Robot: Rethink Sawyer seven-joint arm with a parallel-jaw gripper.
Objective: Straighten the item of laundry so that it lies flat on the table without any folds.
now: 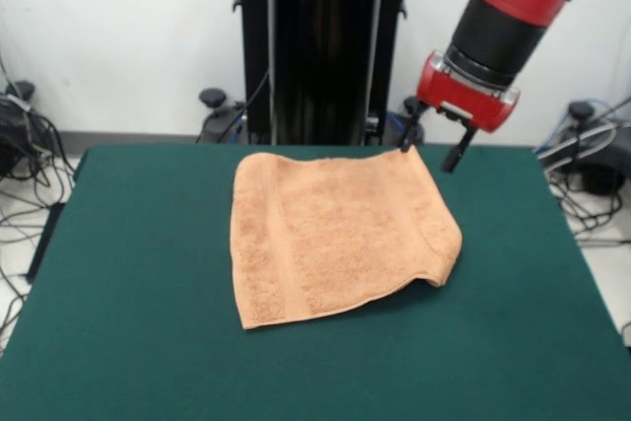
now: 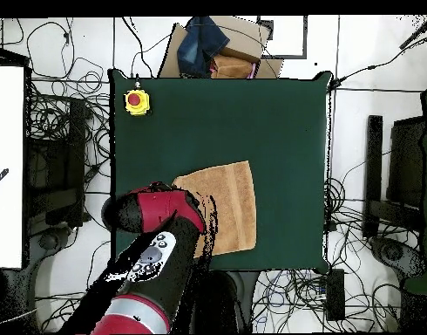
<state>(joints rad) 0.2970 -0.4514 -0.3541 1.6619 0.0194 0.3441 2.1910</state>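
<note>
A red and black robot arm reaches down from above, its hand (image 1: 432, 151) hovering with two dark fingers spread apart and holding nothing. Just below and in front of the hand lies an orange-tan terry towel (image 1: 330, 234) on a dark green counter (image 1: 128, 273). The fingertips sit just above the towel's far corner; whether they touch it cannot be told. The towel mostly lies flat, with a woven band running down the side away from the hand, while the edge nearest the hand is rolled under into a fold
</note>
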